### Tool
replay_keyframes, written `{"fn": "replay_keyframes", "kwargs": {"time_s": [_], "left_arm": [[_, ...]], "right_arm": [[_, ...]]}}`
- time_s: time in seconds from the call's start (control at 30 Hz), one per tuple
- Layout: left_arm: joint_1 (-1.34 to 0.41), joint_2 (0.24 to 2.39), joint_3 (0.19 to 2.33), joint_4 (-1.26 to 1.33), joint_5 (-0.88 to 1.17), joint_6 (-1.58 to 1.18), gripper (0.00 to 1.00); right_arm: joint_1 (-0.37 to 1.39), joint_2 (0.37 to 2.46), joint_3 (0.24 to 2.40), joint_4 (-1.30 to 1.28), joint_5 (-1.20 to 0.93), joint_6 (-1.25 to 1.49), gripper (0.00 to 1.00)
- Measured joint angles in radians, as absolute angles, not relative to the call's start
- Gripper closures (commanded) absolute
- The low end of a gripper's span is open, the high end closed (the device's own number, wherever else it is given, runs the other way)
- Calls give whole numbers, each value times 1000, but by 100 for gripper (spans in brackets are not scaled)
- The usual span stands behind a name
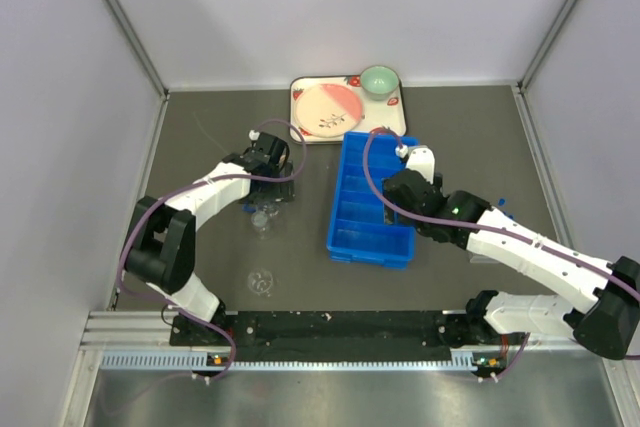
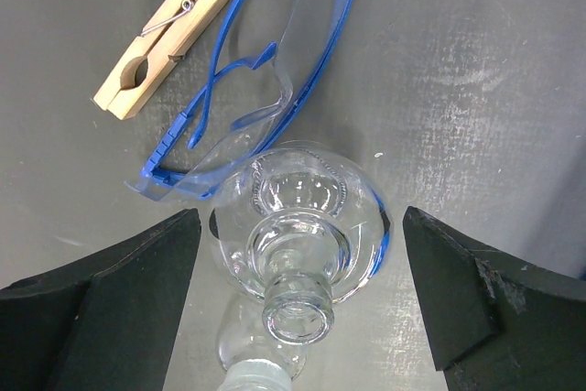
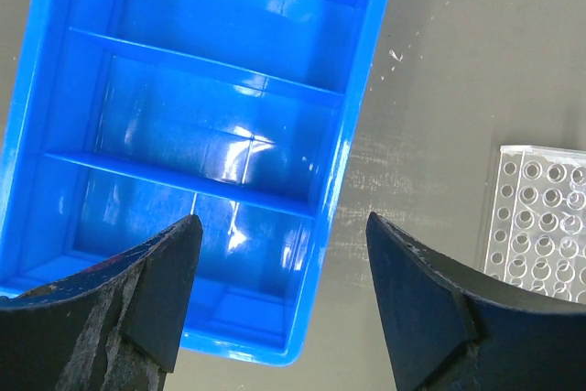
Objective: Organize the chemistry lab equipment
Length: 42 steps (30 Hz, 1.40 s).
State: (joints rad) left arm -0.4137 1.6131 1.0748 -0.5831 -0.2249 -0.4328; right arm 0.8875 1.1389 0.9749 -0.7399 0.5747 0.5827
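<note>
**Both grippers open above the table, nothing held**

Left wrist view: we see the left gripper (image 2: 300, 224) with its jaws spread wide. A round glass flask (image 2: 295, 191) lies on the grey table (image 1: 470, 137) between the two fingers (image 2: 119, 309), with a gap on either side and its neck pointing toward the camera. Just beyond the flask lie clear goggles (image 2: 302, 43) with a blue frame, and beside them a wooden peg (image 2: 169, 34).

Right wrist view: the right gripper (image 3: 284, 226) hangs over the near end of a blue divided bin (image 3: 351, 157), jaws well apart and gripping nothing. We see nothing in the bin's visible compartments. A clear tube rack (image 3: 545, 226) rests on the table to one side, apart from the bin.

Top view: we note a small glass dish (image 1: 262, 282) close to the left arm's base. At the far edge sits a strawberry-print tray (image 1: 300, 97) bearing a pink plate (image 1: 328, 110) and a green bowl (image 1: 379, 80).
</note>
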Motion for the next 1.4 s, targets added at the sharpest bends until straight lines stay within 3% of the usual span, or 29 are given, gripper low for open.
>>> {"fn": "replay_keyframes", "kwargs": {"time_s": [0.33,0.5,0.93,1.4], "left_arm": [[-414,1654,1075,-583,-207,-443,5],[-413,1655,1075,-583,-203,-444,12],[-407,1654,1076,-587,-188,-443,66],[-409,1580,1208,-728,-142,-435,72]], "right_arm": [[888,1136,968,-738,574,582,27],[888,1132,968,-736,574,582,34],[888,1130,955,-725,570,578,36],[888,1119,942,-723,558,579,36]]}}
